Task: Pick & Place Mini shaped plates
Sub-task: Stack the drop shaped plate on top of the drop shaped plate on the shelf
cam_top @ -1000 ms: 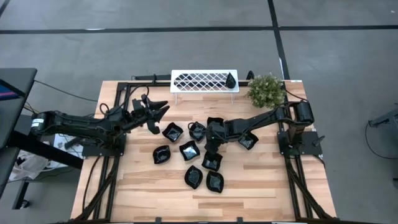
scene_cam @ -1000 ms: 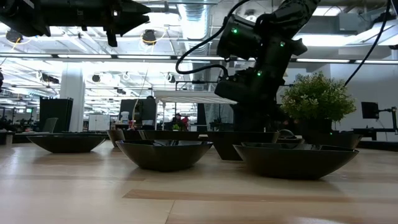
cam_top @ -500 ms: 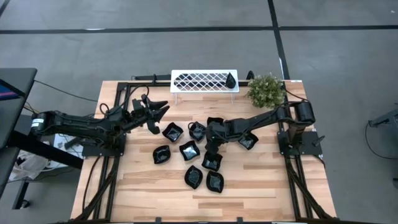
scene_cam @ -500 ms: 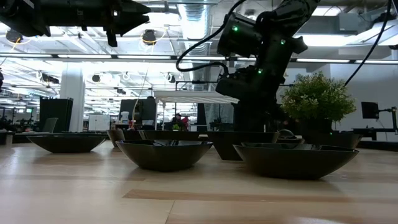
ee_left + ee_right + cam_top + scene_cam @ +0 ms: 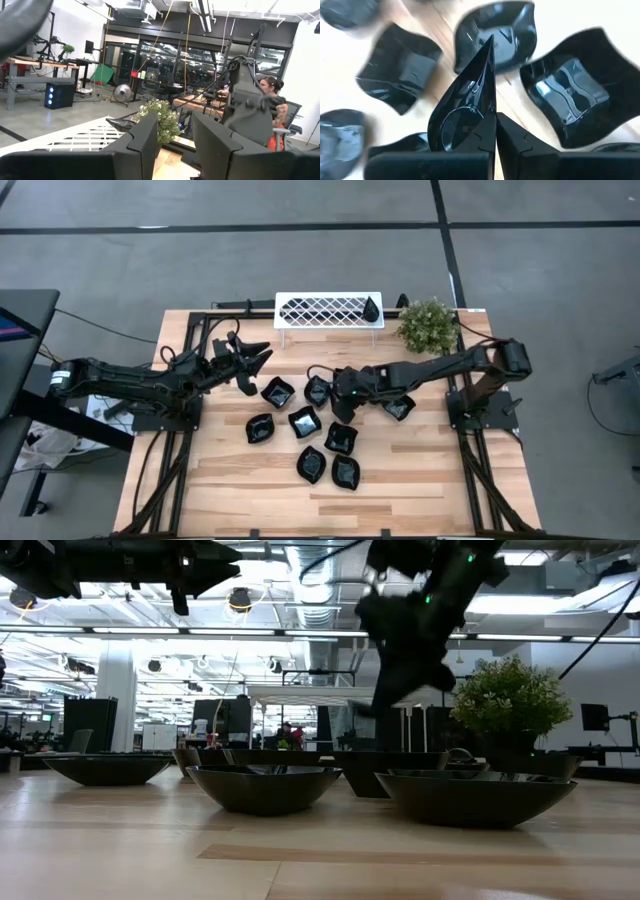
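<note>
From above, a pale wooden desk [image 5: 420, 470] carries a cluster of small glossy black plates [image 5: 300, 421] of varied shapes near its middle. A white lattice rack [image 5: 329, 310] stands at the far edge with one black teardrop plate [image 5: 371, 307] propped in its right end, and a green potted plant [image 5: 427, 325] sits just beside the rack. The right gripper [image 5: 338, 406] reaches in over the cluster, above the plates. The left gripper [image 5: 258, 356] hangs over bare wood to the left of the plates, its fingers spread and holding nothing.

At desk height, several black plates sit in a row, with a wide shallow plate [image 5: 264, 786] at the front. The right arm comes down from above, lifted off the wood, with the plant [image 5: 510, 700] behind it.

The left wrist view looks past two dark parted fingers [image 5: 145, 137] towards the rack [image 5: 90, 137], the plant [image 5: 162, 117] and a seated person [image 5: 272, 95] in the room beyond.

The right wrist view shows the right gripper [image 5: 495, 135] clamped on the edge of a thin black leaf-shaped plate [image 5: 467, 107], held tilted on edge above other plates [image 5: 572, 90] lying on the wood.
</note>
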